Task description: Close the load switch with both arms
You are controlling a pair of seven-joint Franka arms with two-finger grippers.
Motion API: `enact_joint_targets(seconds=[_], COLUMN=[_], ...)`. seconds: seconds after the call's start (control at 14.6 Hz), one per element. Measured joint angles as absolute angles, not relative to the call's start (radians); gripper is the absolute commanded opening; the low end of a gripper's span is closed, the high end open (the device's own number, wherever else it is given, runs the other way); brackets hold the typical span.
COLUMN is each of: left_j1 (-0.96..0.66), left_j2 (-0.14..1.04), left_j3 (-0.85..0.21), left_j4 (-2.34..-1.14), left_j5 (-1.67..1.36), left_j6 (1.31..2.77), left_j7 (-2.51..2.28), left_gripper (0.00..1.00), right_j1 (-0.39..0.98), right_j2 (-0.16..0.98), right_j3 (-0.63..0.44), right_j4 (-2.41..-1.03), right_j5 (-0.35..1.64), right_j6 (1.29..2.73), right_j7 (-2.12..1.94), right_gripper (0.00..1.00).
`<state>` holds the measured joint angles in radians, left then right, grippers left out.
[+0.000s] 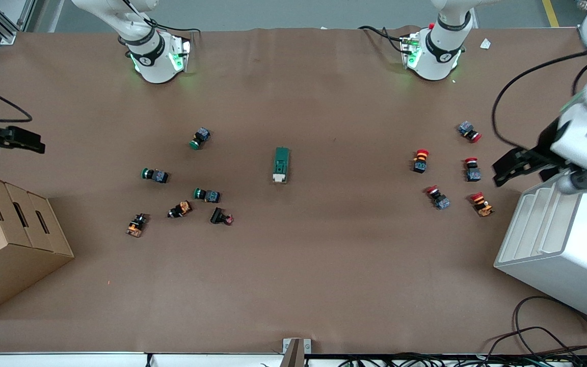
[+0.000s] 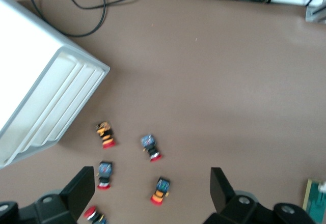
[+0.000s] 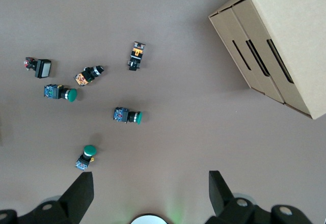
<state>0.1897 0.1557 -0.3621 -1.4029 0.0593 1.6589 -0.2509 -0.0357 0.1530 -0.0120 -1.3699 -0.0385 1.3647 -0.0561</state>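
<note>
The load switch (image 1: 281, 164), a dark green block with a cream lever end, lies flat at the table's middle, its lever end toward the front camera. Its edge also shows in the left wrist view (image 2: 317, 196). My left gripper (image 1: 502, 171) is open and empty, up in the air at the left arm's end over the red push buttons; its own view (image 2: 151, 178) shows wide jaws. My right gripper (image 1: 36, 142) is open and empty, up in the air at the right arm's end by the cardboard box; its view (image 3: 151, 180) shows wide jaws.
Several green-capped and black push buttons (image 1: 200, 137) (image 3: 127, 115) lie toward the right arm's end. Several red-capped ones (image 1: 420, 160) (image 2: 151, 147) lie toward the left arm's end. A cardboard box (image 1: 13, 239) (image 3: 275, 40) and a white bin (image 1: 558, 239) (image 2: 46, 102) stand at the ends.
</note>
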Motion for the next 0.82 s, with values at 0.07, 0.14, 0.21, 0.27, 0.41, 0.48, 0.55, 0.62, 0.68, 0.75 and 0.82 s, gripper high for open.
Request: enact_joint_targets(seconds=[0.07, 0.14, 0.21, 0.27, 0.41, 0.48, 0.55, 0.62, 0.68, 0.75, 0.82], left_j1=[0.168, 0.141, 0.113, 0.090, 0.069, 0.068, 0.067, 0.065, 0.059, 0.052, 0.048], left_j2=[0.136, 0.119, 0.103, 0.088, 0.059, 0.045, 0.029, 0.016, 0.003, -0.009, -0.019], left_j3=[-0.324, -0.286, -0.247, -0.213, -0.176, -0.170, -0.165, -0.160, -0.150, -0.139, -0.129], left_j4=[-1.403, -1.403, -1.404, -1.405, -1.419, -1.433, -1.451, -1.469, -1.488, -1.504, -1.516], left_j5=[0.043, 0.034, 0.029, 0.026, 0.022, 0.021, 0.021, 0.020, 0.020, 0.015, 0.001], left_j6=[1.618, 1.578, 1.543, 1.515, 1.484, 1.478, 1.477, 1.476, 1.476, 1.476, 1.476], left_j7=[-0.232, -0.212, -0.182, -0.146, -0.092, -0.075, -0.058, -0.041, -0.030, -0.022, -0.019], left_gripper=[1.00, 1.00, 1.00, 1.00, 1.00, 1.00, 1.00, 1.00, 1.00, 1.00, 1.00], right_j1=[-0.032, -0.027, -0.023, -0.020, -0.013, -0.010, -0.009, -0.008, -0.007, -0.006, -0.006], right_j2=[0.131, 0.110, 0.087, 0.068, 0.030, 0.013, -0.003, -0.016, -0.025, -0.030, -0.032], right_j3=[-0.012, -0.012, -0.012, -0.012, -0.018, -0.024, -0.027, -0.027, -0.027, -0.027, -0.028], right_j4=[-1.386, -1.404, -1.423, -1.439, -1.462, -1.472, -1.481, -1.487, -1.489, -1.490, -1.490], right_j5=[-0.039, -0.039, -0.039, -0.039, -0.039, -0.039, -0.039, -0.039, -0.039, -0.039, -0.039], right_j6=[1.364, 1.363, 1.363, 1.363, 1.362, 1.361, 1.361, 1.362, 1.368, 1.376, 1.381], right_j7=[-0.056, -0.056, -0.056, -0.056, -0.056, -0.056, -0.056, -0.056, -0.056, -0.056, -0.056], right_gripper=[1.00, 1.00, 1.00, 1.00, 1.00, 1.00, 1.00, 1.00, 1.00, 1.00, 1.00])
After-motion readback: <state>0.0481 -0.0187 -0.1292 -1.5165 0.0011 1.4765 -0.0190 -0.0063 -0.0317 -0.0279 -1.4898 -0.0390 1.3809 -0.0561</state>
